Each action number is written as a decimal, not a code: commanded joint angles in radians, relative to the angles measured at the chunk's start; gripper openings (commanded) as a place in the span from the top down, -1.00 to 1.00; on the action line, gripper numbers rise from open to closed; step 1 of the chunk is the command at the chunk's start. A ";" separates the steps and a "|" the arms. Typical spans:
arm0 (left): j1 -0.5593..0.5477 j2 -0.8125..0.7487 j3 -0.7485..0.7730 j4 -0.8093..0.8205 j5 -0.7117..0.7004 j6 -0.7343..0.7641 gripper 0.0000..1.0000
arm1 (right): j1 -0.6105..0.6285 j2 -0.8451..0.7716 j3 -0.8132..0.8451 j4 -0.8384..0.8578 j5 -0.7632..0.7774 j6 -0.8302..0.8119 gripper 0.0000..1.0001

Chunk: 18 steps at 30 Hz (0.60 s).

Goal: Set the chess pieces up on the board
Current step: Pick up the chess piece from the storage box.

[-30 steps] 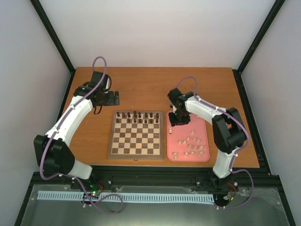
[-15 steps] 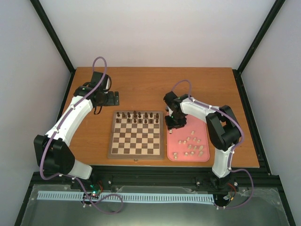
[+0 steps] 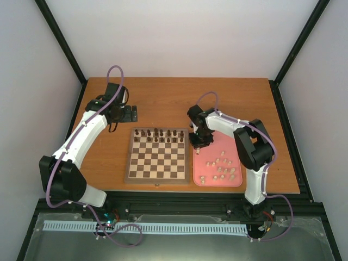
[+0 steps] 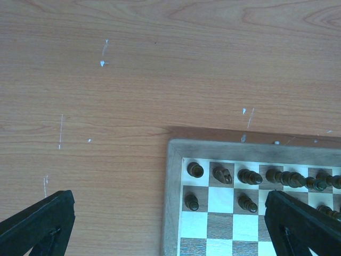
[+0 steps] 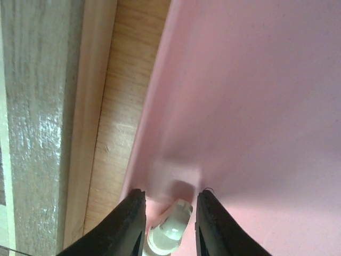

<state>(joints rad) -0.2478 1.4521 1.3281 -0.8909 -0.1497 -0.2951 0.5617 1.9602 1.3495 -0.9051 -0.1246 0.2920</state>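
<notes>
Cream chess piece [image 5: 170, 230] at the edge of the pink tray [image 5: 256, 106] nearest the board [image 5: 42, 106], flanked closely by the right gripper [image 5: 169, 201]; whether it is clamped cannot be told. An off-centre pinch may flick it onto the desk [image 5: 128, 80]

You are seeing a pink tray [image 5: 256, 96] lying beneath the right jaws, dark brown chessmen [image 4: 249, 176] standing near the left jaws, wooden worktop [image 4: 133, 80] stretching around both.

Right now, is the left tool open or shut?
Open. The left tool has its fingers wide apart at the wrist view's bottom corners, only table and the board corner between them.
</notes>
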 commanded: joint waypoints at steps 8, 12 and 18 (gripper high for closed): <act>-0.002 0.004 0.007 -0.019 -0.022 0.016 -0.99 | 0.003 0.012 0.032 -0.030 0.003 -0.013 0.60; -0.002 0.006 0.003 -0.016 -0.021 0.015 -0.99 | 0.003 0.000 0.014 -0.030 -0.002 -0.015 0.60; -0.002 0.008 -0.010 -0.015 -0.022 0.016 -0.99 | 0.003 -0.017 -0.014 -0.019 -0.012 -0.010 0.88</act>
<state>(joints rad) -0.2478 1.4525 1.3277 -0.8913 -0.1577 -0.2913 0.5617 1.9728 1.3537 -0.9215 -0.1310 0.2829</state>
